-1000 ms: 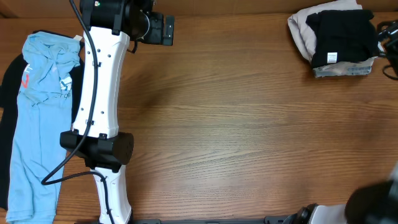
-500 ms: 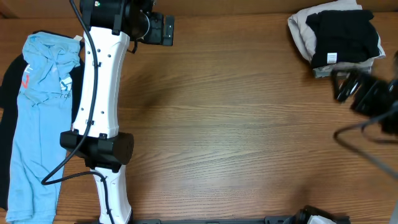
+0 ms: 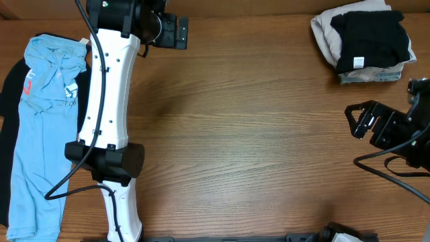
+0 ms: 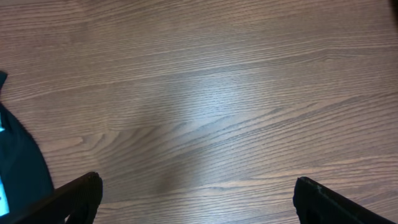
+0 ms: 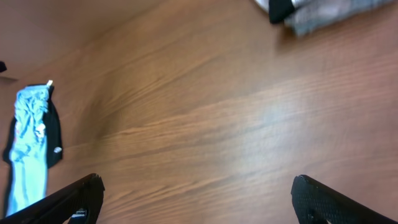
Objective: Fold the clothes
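A folded black T-shirt (image 3: 373,37) with a small white label lies on beige garments (image 3: 325,37) at the table's far right corner. A light blue printed tee (image 3: 40,121) lies stretched along the left edge over a black garment (image 3: 9,87). My left gripper (image 3: 177,31) is open and empty at the far side, over bare wood (image 4: 196,186). My right gripper (image 3: 357,121) is open and empty, in front of the folded pile and apart from it (image 5: 196,190). The right wrist view shows the blue tee (image 5: 28,143) far off and the pile's edge (image 5: 311,12).
The wooden table (image 3: 255,134) is bare between the two piles. My white left arm (image 3: 107,107) runs from the front edge to the far side, beside the blue tee. Black cables (image 3: 396,168) trail from the right arm. Dark fabric (image 4: 18,168) shows at the left wrist view's edge.
My right arm has swung from the folded pile at the right edge toward the front, now over bare wood. The left arm and the clothes have not moved.
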{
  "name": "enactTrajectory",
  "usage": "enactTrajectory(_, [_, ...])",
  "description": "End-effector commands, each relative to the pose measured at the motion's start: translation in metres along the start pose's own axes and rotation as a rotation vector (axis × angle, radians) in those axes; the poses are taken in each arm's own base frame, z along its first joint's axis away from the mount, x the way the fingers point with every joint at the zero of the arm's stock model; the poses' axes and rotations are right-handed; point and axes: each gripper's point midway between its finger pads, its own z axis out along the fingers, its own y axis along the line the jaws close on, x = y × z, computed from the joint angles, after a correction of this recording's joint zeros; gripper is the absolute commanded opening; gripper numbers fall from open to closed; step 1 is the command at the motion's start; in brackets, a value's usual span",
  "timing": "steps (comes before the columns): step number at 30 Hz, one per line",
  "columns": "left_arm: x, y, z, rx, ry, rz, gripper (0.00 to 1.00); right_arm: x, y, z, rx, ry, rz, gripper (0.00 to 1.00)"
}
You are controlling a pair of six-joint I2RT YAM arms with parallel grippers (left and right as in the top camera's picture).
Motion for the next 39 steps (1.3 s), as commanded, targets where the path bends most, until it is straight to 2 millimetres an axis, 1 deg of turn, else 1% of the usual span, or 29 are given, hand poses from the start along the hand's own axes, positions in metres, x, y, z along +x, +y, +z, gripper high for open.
enactTrajectory(1, [-0.001,0.001,0.005,-0.005,0.003,-0.014,1.0,-0.012,0.012,0.0,-0.057,-0.056,-0.183,1.0])
enactTrajectory(5, [-0.001,0.001,0.005,-0.005,0.003,-0.014,1.0,-0.026,0.022,0.007,-0.056,-0.152,-0.306,1.0])
enactTrajectory(8, [-0.001,0.001,0.005,-0.005,0.003,-0.014,1.0,-0.031,0.034,0.021,-0.025,-0.268,-0.435,1.0])
enactTrajectory(11, [-0.001,0.001,0.005,-0.005,0.003,-0.014,1.0,-0.022,0.046,0.034,-0.047,-0.385,-0.522,1.0])
enactTrajectory(14, [-0.001,0.001,0.005,-0.005,0.003,-0.014,1.0,-0.003,0.049,0.051,-0.09,-0.48,-0.57,1.0])
enactTrajectory(16, [-0.001,0.001,0.005,-0.005,0.003,-0.014,1.0,0.013,0.043,0.064,-0.11,-0.516,-0.57,1.0])
enactTrajectory(18, [-0.001,0.001,0.005,-0.005,0.003,-0.014,1.0,0.036,0.031,0.081,-0.124,-0.533,-0.537,1.0])
enactTrajectory(21, [-0.001,0.001,0.005,-0.005,0.003,-0.014,1.0,0.062,0.015,0.102,-0.142,-0.552,-0.497,1.0])
enactTrajectory(23, [-0.001,0.001,0.005,-0.005,0.003,-0.014,1.0,0.079,0.005,0.115,-0.159,-0.614,-0.491,1.0])
enactTrajectory(26, [-0.001,0.001,0.005,-0.005,0.003,-0.014,1.0,0.09,-0.001,0.124,-0.171,-0.671,-0.502,1.0])
enactTrajectory(33, [-0.001,0.001,0.005,-0.005,0.003,-0.014,1.0,0.098,-0.006,0.13,-0.196,-0.814,-0.526,1.0])
enactTrajectory(39, [-0.001,0.001,0.005,-0.005,0.003,-0.014,1.0,0.11,-0.012,0.135,-0.187,-0.766,-0.521,1.0])
